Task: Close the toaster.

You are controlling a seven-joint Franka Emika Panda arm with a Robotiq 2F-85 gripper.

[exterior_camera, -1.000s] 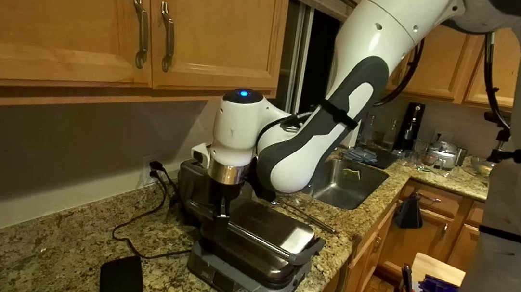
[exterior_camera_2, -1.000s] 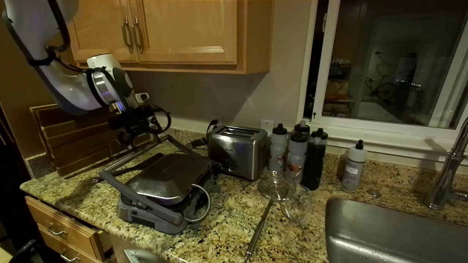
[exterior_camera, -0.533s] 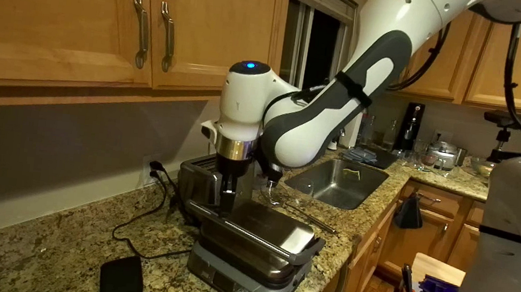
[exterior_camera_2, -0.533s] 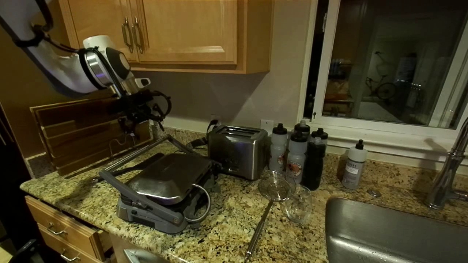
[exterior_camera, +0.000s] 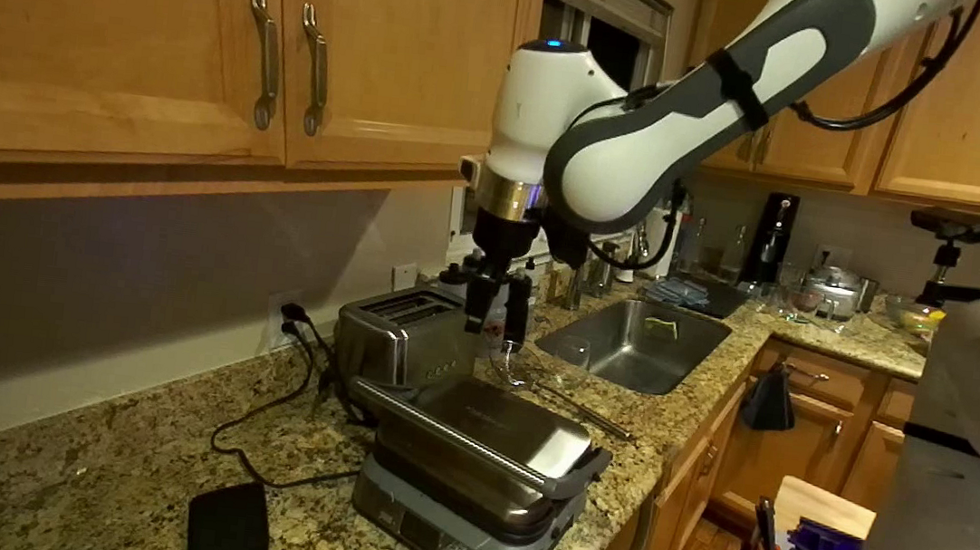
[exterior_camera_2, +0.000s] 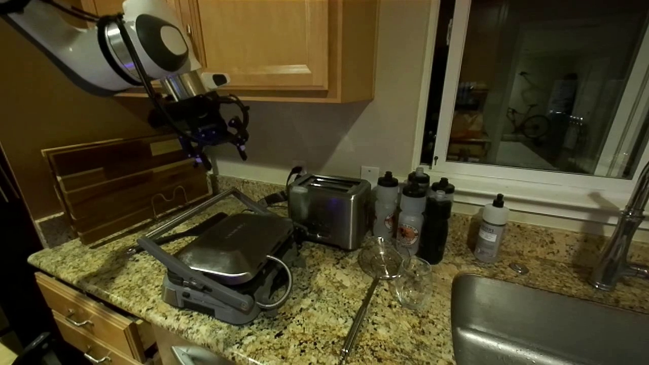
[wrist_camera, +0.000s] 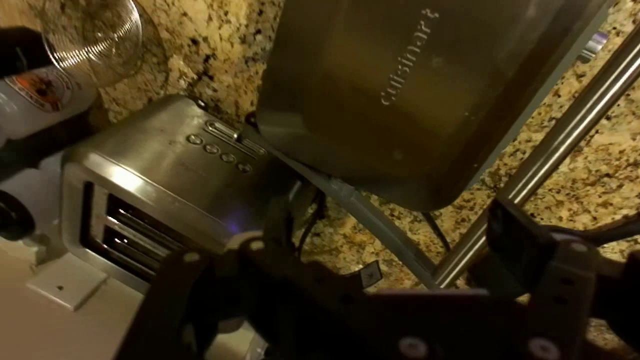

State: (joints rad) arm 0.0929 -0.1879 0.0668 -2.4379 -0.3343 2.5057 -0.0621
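- The gripper (exterior_camera: 495,330) is held aloft, fingers (exterior_camera: 517,310) spread, nothing grasped.
- The contact grill (exterior_camera: 468,482) is set on the counter (exterior_camera: 114,472), lid (exterior_camera: 510,427) lowered.
- Its lettering (wrist_camera: 410,57) is legible only in the wrist view.

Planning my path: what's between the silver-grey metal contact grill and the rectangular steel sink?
In both exterior views, a slender metal rod and clear glassware are between the grill and sink.

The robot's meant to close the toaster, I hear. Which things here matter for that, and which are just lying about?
For the job:
the sandwich press, seemingly the "toaster" meant
its bar handle
the robot's fingers, spread apart

Just lying about:
slot toaster
bottles
glass
wooden board
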